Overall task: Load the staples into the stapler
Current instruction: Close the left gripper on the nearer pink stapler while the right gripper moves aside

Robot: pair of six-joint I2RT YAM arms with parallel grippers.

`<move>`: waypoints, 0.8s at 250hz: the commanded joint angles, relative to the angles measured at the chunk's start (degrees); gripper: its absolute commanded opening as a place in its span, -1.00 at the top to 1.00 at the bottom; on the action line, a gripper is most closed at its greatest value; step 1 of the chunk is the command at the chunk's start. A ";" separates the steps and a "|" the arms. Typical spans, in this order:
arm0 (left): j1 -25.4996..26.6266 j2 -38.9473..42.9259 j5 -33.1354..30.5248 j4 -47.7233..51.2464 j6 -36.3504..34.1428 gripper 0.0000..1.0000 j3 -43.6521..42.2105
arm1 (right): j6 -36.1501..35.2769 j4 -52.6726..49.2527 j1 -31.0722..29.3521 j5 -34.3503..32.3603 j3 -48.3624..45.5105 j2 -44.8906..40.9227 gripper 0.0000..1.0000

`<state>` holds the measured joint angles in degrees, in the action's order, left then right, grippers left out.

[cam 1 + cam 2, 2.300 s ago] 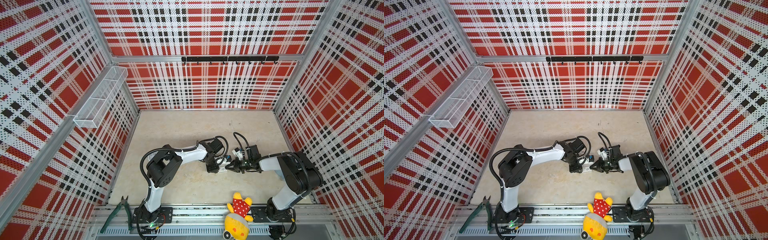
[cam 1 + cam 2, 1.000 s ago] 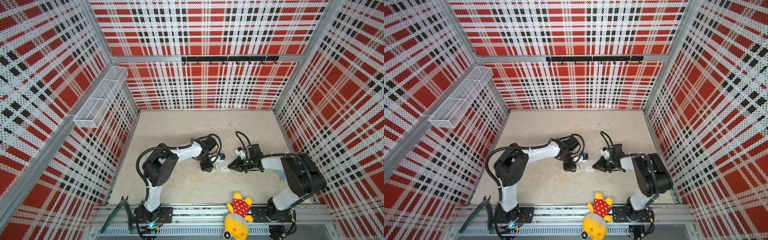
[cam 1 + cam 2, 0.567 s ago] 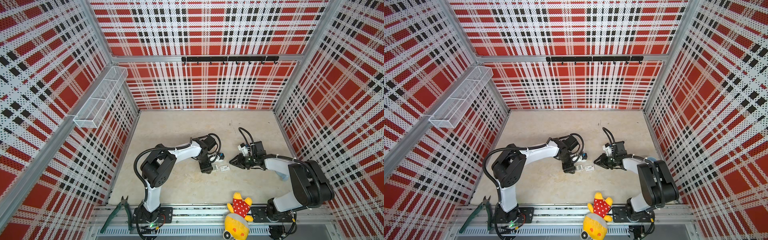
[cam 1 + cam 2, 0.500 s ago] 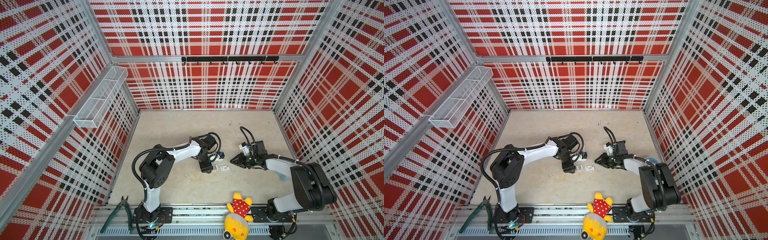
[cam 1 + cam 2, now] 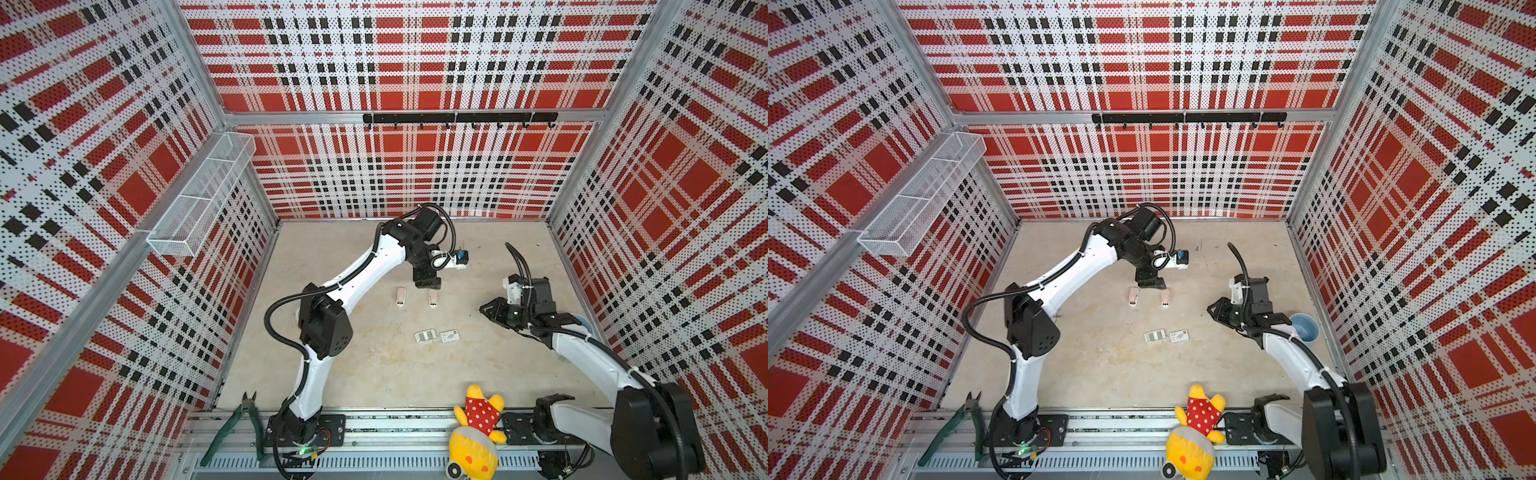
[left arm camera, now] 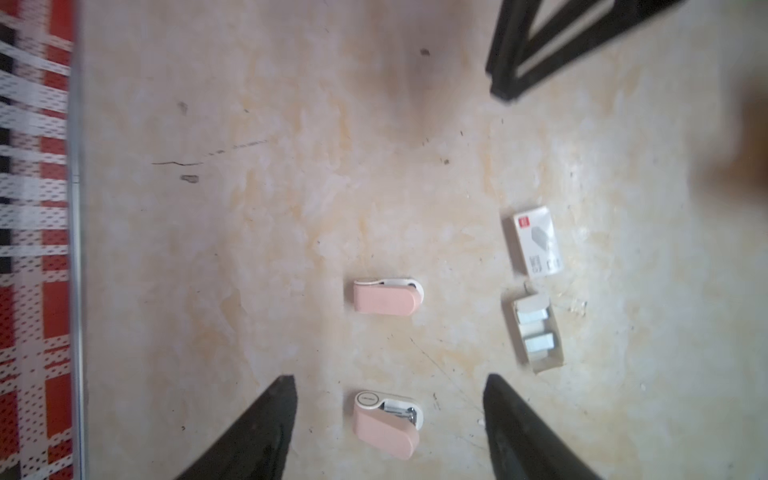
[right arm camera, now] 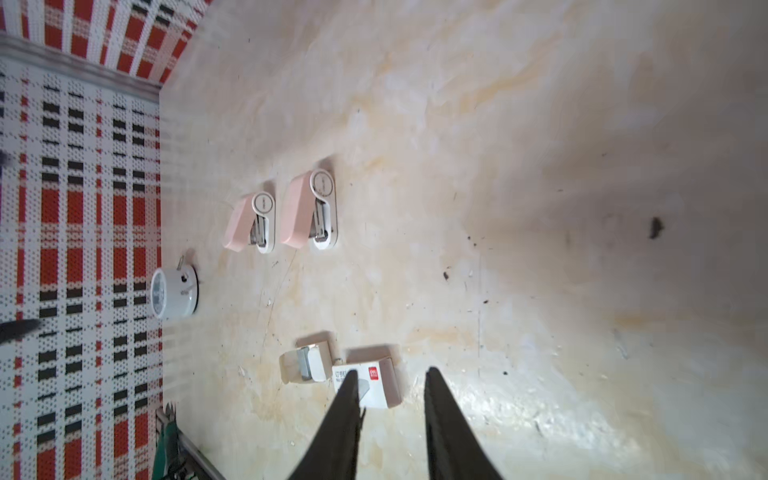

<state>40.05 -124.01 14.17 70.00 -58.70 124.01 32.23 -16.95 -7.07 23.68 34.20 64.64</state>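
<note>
Mid-table, a bit toward the front edge: staples (image 6: 539, 343) sit in the opened tray (image 6: 547, 362) beside box sleeve (image 6: 538, 241). Left gripper (image 6: 388, 377) spread wide, empty, over open stapler (image 6: 386, 424); right gripper (image 7: 391, 371) part-open, empty, near sleeve. Suggest pinching one strip across its sides, level, then seating it in the channel.

The two pincers, which met in the middle of the surface (image 5: 365, 374), have parted. The left pincer (image 5: 427, 285) has swung toward the far edge and now hangs above the two staplers (image 5: 401, 297), which its arm no longer covers, and its jaws are spread wider than before. The right pincer (image 5: 484, 309) has drawn back toward the right edge, its jaws slightly parted. The sleeve (image 5: 450, 336) and the tray (image 5: 425, 336) of staples (image 6: 536, 332), once held between them, now lie side by side, free of both.
</note>
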 commanded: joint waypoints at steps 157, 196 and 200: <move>3.01 -10.52 -6.48 -1.56 -35.50 -0.53 1.37 | 4.44 -10.49 2.08 -2.88 -2.41 -15.09 0.32; 3.17 -13.21 -8.68 -1.57 -39.21 -0.48 2.56 | 4.79 -11.10 2.15 -2.79 -2.66 -15.86 0.32; 3.11 -13.35 -8.85 -1.58 -39.43 -0.47 2.51 | 4.70 -11.36 2.15 -2.83 -2.63 -15.88 0.32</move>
<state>42.94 -134.74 8.21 68.45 -82.81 125.45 36.69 -27.77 -5.13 21.34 31.83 50.02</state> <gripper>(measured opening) 0.747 0.342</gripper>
